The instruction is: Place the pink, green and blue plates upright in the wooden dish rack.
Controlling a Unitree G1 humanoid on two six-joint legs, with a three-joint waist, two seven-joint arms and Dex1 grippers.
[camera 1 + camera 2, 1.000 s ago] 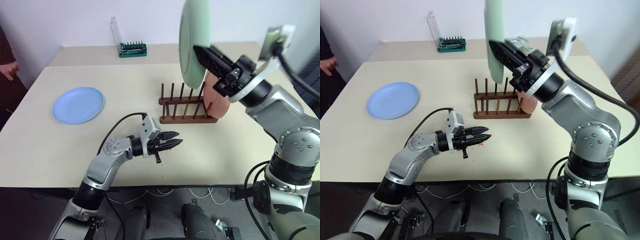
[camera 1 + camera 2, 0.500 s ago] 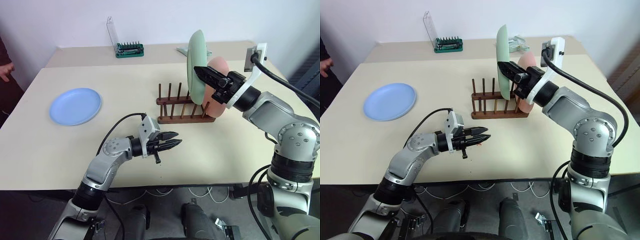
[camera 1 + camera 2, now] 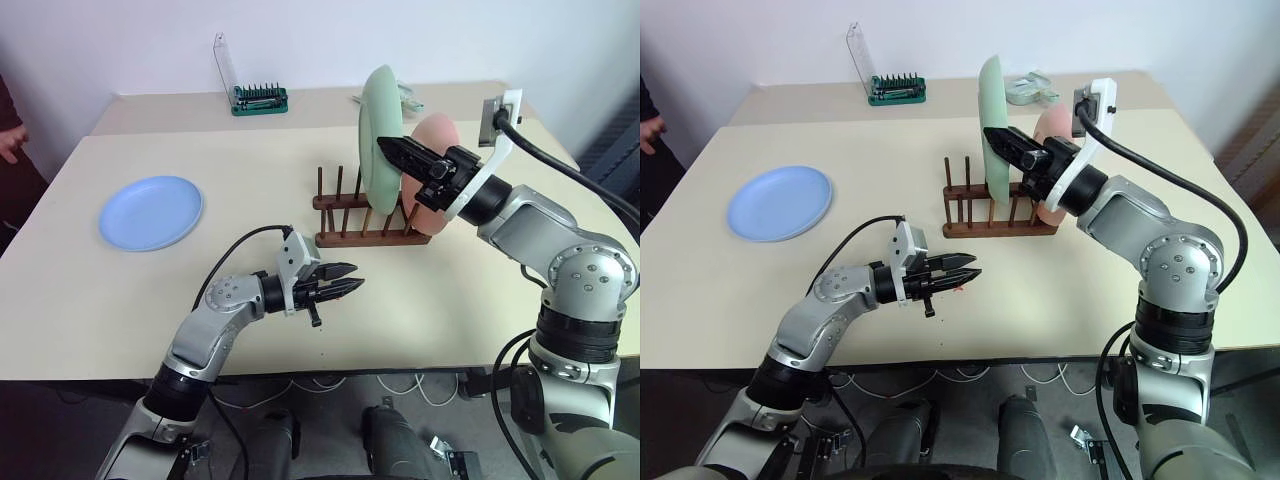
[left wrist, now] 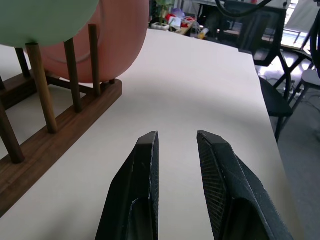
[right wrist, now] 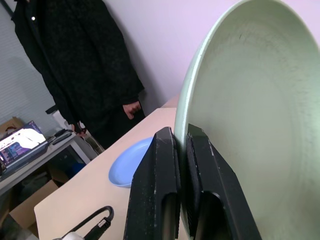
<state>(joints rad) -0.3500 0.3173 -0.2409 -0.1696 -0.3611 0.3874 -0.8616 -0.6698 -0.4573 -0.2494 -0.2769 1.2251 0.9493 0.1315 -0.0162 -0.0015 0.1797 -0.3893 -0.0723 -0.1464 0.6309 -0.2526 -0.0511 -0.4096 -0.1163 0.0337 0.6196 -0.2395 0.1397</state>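
The right gripper [image 3: 392,148] pinches the green plate [image 3: 378,120] upright by its rim over the wooden dish rack [image 3: 368,212], just left of the slotted pink plate [image 3: 437,160], while the left gripper [image 3: 350,279], its 2 fingers slightly parted, holds nothing, the blue plate [image 3: 151,211] well off to its left.

Count: 3 plates total. 1 blue plate [image 3: 151,211], 1 green plate [image 3: 378,125], 1 pink plate [image 3: 437,155]. 1 wooden rack [image 3: 366,214]; peg count not readable with the plates in front. 2 claws: left claw [image 3: 343,281], right claw [image 3: 390,148]. 1 green bit set [image 3: 260,97] with 1 clear lid. 1 person [image 5: 85,70] standing by the surface [image 3: 250,160].
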